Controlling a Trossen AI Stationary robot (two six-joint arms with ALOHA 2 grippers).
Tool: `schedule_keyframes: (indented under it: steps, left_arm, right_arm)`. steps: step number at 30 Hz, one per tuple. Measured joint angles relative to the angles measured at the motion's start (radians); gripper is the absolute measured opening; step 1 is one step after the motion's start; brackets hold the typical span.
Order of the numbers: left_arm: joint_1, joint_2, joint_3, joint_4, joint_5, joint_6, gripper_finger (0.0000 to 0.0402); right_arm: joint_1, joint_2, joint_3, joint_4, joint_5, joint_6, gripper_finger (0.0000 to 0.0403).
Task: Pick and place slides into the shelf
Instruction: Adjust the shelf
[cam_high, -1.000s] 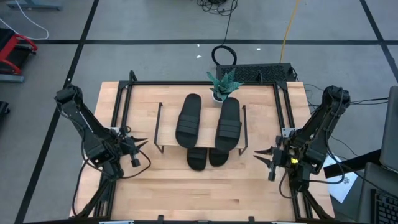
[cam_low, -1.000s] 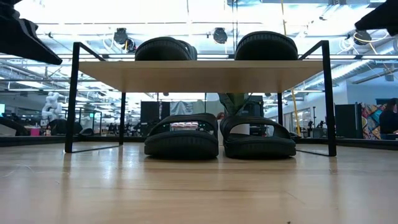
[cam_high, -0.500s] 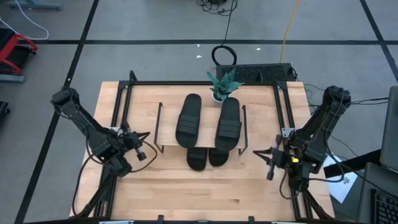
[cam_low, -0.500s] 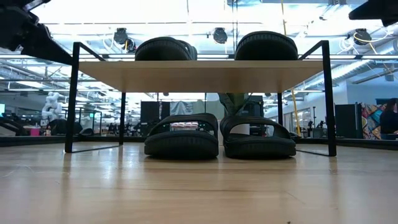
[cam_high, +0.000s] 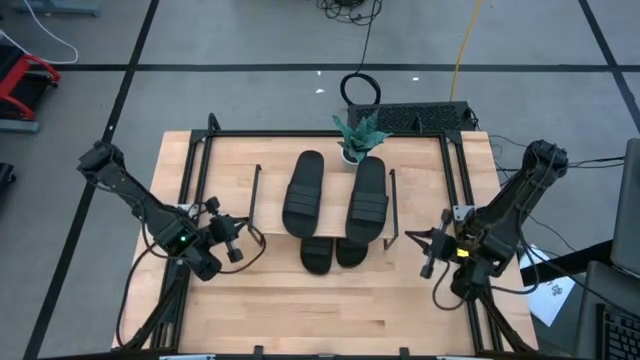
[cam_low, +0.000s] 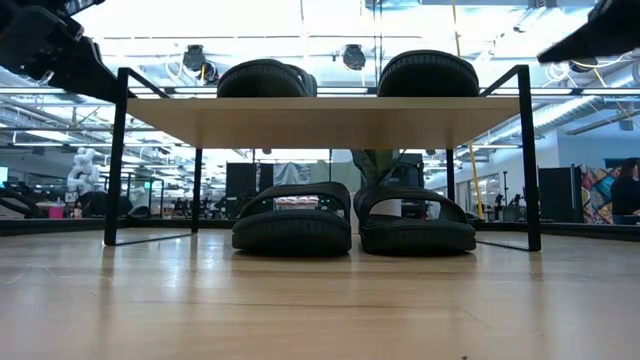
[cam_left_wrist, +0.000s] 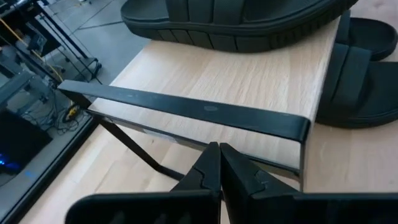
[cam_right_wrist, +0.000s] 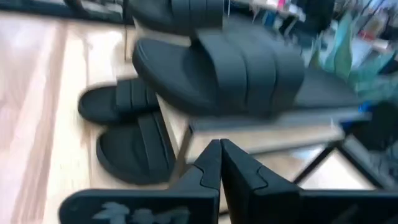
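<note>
Grippers are both hanging empty with fingers pressed together: the left gripper (cam_high: 244, 238) just beside the shelf (cam_high: 265, 212), the right gripper (cam_high: 418, 240) off its opposite end. Two slides (cam_high: 303, 193) are lying on the shelf's board, two (cam_low: 291, 219) sitting beneath it.

Matt black ribbed slides (cam_high: 303, 192), pale smooth wooden shelf (cam_low: 320, 120) board.

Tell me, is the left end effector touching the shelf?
Touching. The high view shows the tips of the left end effector against the shelf's side frame.
</note>
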Motion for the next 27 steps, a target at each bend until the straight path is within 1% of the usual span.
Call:
schedule_keyframes:
  steps: [4,7,11,14,17,27]
  left_arm:
    - [0.013,0.0,0.0,0.025,0.028,0.015,0.0]
    - [0.019,0.0,0.0,0.086,0.048,0.071,0.0]
    - [0.022,0.0,0.001,0.162,0.062,0.155,0.0]
    - [0.035,0.0,0.001,0.181,0.078,0.171,0.0]
    - [0.047,0.0,0.001,0.178,0.084,0.168,0.0]
    - [0.058,0.0,0.001,0.201,0.119,0.176,0.0]
  right_arm:
    - [-0.028,0.001,0.0,-0.107,-0.07,0.128,0.0]
    - [-0.047,0.002,-0.011,-0.096,-0.084,0.136,0.0]
    - [-0.084,0.002,-0.036,-0.016,-0.153,0.093,0.0]
    - [-0.111,0.002,-0.062,0.065,-0.178,0.03,0.0]
    - [-0.14,0.002,-0.074,0.114,-0.182,-0.022,0.0]
    - [-0.199,0.002,-0.074,0.161,-0.193,-0.12,0.0]
